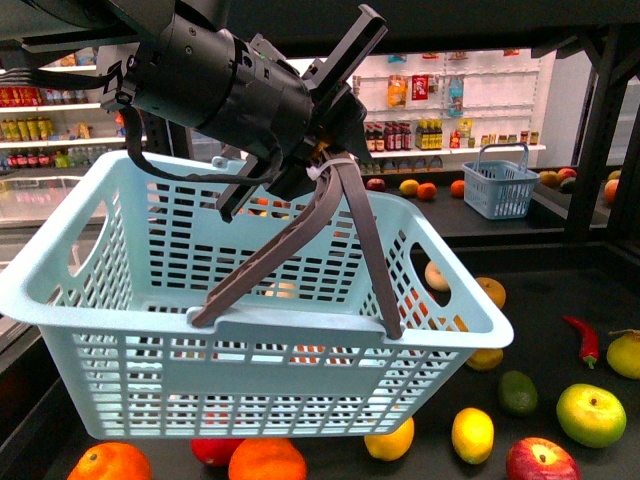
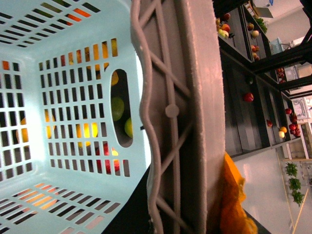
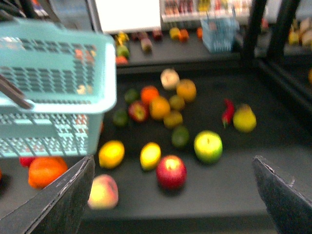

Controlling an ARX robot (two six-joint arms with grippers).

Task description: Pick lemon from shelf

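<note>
A yellow lemon (image 1: 472, 435) lies on the black shelf deck (image 1: 545, 345), just right of the light blue basket (image 1: 250, 330). In the right wrist view the lemon (image 3: 150, 155) shows blurred beside another yellow fruit (image 3: 111, 153). My left gripper (image 1: 320, 165) is shut on the brown basket handle (image 1: 300, 240) and holds the basket up over the deck. The left wrist view shows the handle (image 2: 180, 117) close up, the basket's (image 2: 63, 97) inside with nothing in it, and an orange finger pad (image 2: 233, 200). My right gripper (image 3: 173, 163) hangs open above the front of the deck (image 3: 219, 200), not in the front view.
Around the lemon lie a red apple (image 3: 170, 171), a green apple (image 3: 208, 146), an avocado (image 1: 517, 392), oranges (image 1: 110, 462) and a red chili (image 1: 585, 340). A small blue basket (image 1: 500, 185) stands on the rear shelf. A black post (image 1: 592, 130) rises at right.
</note>
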